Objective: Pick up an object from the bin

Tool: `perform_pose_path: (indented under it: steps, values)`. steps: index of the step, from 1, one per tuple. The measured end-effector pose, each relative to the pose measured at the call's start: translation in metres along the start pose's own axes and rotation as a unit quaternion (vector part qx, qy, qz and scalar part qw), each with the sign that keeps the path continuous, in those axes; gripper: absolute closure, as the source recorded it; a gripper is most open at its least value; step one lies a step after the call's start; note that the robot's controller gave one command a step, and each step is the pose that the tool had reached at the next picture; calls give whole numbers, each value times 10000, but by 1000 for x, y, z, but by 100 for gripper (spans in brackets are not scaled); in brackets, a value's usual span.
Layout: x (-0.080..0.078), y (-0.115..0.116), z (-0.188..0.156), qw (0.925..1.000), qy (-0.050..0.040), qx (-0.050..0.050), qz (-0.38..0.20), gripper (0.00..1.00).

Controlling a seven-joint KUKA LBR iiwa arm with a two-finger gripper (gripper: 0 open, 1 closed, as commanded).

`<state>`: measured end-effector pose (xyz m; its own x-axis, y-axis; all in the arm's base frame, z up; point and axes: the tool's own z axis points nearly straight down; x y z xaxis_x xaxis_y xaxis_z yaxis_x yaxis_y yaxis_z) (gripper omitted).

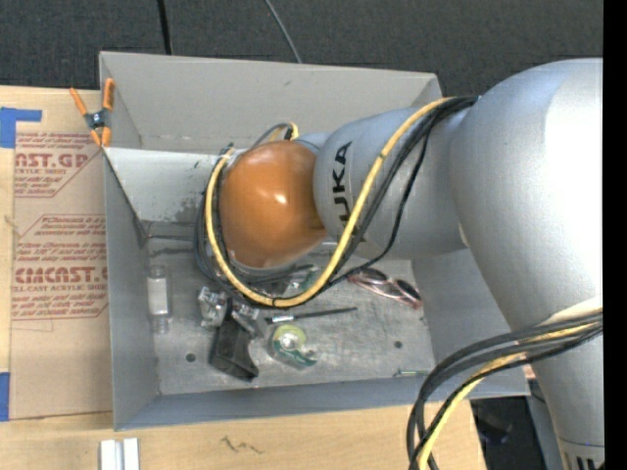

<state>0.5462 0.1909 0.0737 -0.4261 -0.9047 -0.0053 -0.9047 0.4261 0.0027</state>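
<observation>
The KUKA arm (529, 194) reaches in from the right and bends down into the grey metal bin (274, 96). Its rounded orange cover (265, 204) sits above the middle-left of the bin floor, with yellow and black cables (377, 189) looping around the cover.

The end effector (245, 300) hangs beneath that cover, low over the floor. The cover and cables hide most of it, so I cannot tell whether it is wide or narrow, or whether anything is held in it.

A small cluster of things lies nearest to it, just in front and toward the near wall:
- A crumpled clear plastic piece (211, 304) lies at the left edge of the cluster.
- A black angular block (232, 351) lies flat just in front of the plastic piece.
- A round, pale-green translucent thing (291, 343) lies beside the block on its right.
- A thin black rod (318, 313) lies on the floor and runs rightward from under the cover.

Which of these the end effector is over cannot be made out.

Apart from the cluster, a small clear vial (157, 297) lies by the left wall. A reddish pair of glasses lies to the right, close under the arm.
</observation>
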Motion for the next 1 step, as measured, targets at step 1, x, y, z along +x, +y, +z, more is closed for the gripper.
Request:
perform_pose_path:
  steps: [1]
  values:
    - [1, 1, -12, 10000, 27, -11, 4, 100]
